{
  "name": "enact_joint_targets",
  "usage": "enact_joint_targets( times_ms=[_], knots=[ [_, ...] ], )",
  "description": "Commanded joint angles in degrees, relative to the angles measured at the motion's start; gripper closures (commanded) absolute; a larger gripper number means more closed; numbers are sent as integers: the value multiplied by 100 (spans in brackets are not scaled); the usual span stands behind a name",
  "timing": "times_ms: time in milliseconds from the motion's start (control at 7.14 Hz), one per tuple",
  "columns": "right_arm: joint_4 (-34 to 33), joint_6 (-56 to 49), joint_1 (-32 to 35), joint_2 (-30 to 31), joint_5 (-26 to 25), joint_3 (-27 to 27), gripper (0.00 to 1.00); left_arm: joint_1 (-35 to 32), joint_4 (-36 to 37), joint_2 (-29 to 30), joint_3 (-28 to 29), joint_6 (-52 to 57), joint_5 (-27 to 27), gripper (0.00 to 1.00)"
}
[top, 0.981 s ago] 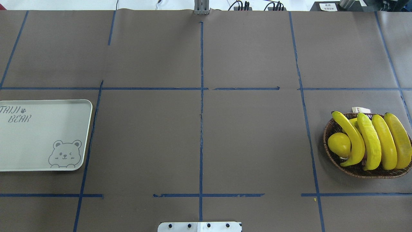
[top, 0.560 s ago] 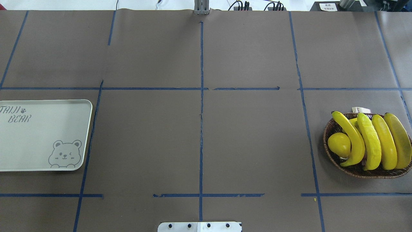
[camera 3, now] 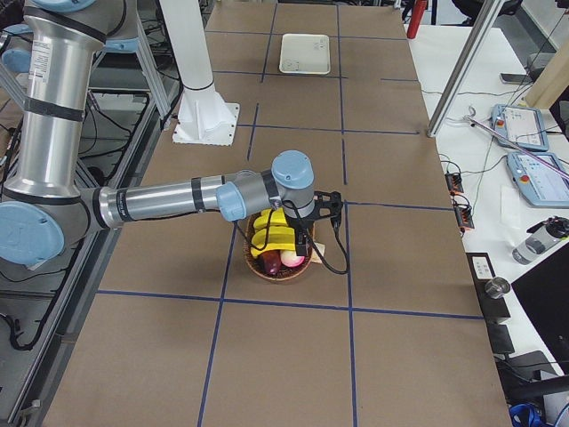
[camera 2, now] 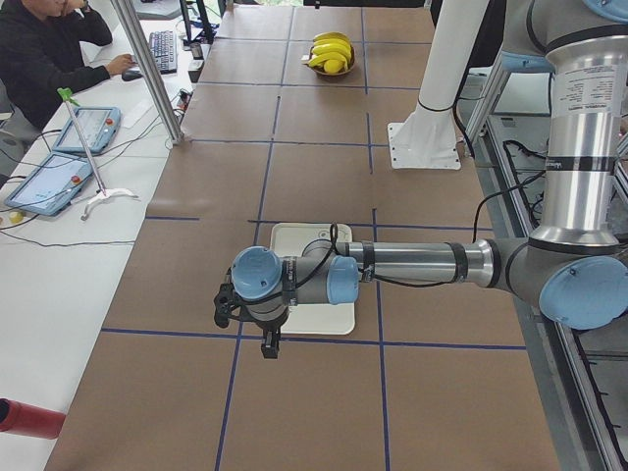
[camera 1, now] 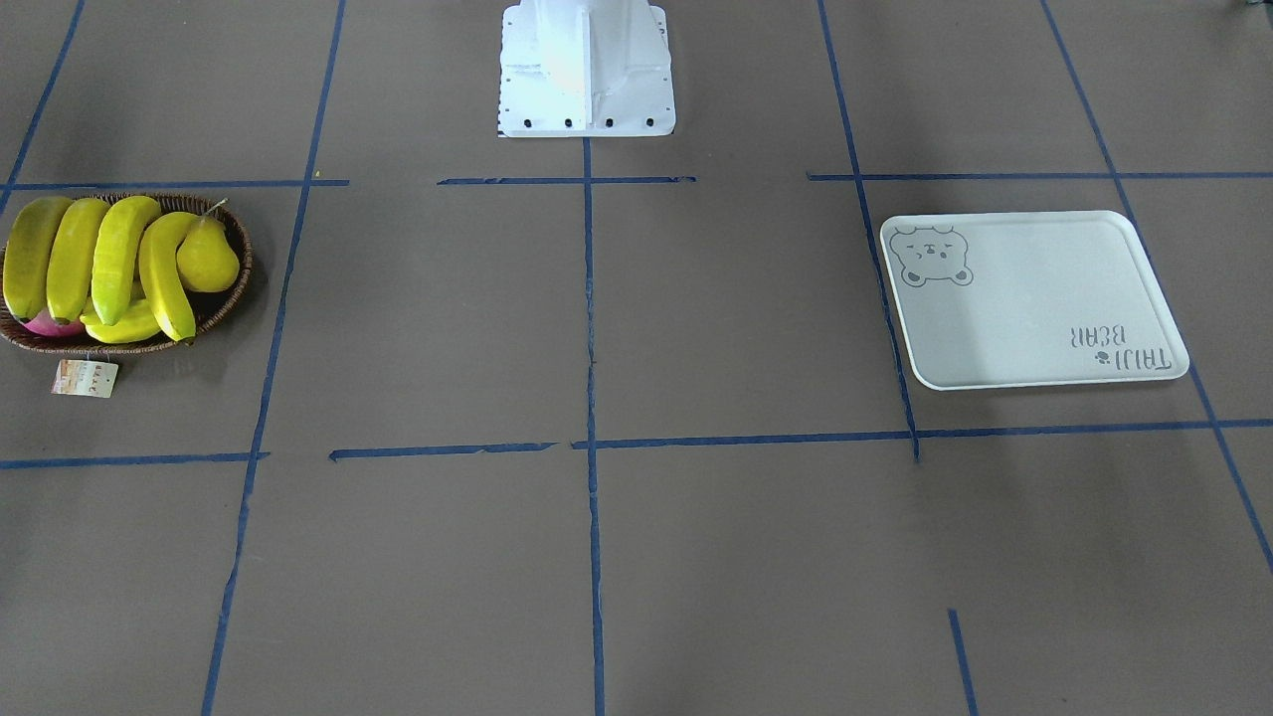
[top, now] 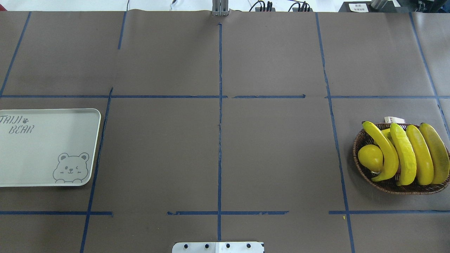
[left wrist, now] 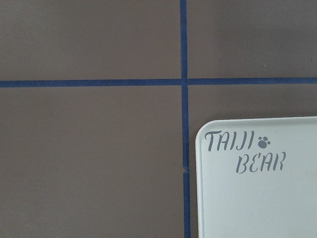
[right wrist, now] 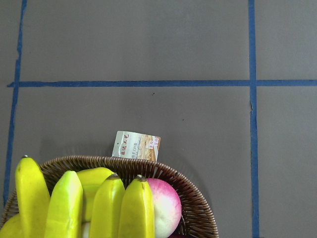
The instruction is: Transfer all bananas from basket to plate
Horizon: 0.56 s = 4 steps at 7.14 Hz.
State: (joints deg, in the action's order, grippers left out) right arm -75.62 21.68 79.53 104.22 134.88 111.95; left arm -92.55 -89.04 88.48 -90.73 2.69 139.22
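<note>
Brown paper crossed by blue tape covers the worktop point(top: 274, 147); the off-white plate point(top: 45, 158), lettered "TAIJI BEAR", lies well apart from the wicker basket point(top: 404, 189) holding five bananas point(top: 420, 154), a pear point(top: 371, 158) and other fruit, with a paper tag point(camera 1: 86, 378) just beside it. The left hand point(camera 2: 269, 347) hangs near the plate and the right hand point(camera 3: 304, 253) above the basket; clenched or released, I cannot tell

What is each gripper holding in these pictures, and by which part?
Nothing, it seems: all five bananas lie in the basket. The left gripper and right gripper show only in side views, too unclear to judge their jaws.
</note>
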Motion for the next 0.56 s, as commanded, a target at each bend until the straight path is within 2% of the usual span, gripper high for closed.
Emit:
enact_joint_targets(
  times_ms=[0,140,420],
  knots=[
    [1438,606,-515,710,-286,37,6,0,-52,-15,12,-163,0,0],
    [1802,609,-770,957,-443,46,7,0,-61,-50,-14,-154,0,0],
    [1806,627,-1105,977,-750,38,2,0,-446,-199,-15,-198,0,0]
  ],
)
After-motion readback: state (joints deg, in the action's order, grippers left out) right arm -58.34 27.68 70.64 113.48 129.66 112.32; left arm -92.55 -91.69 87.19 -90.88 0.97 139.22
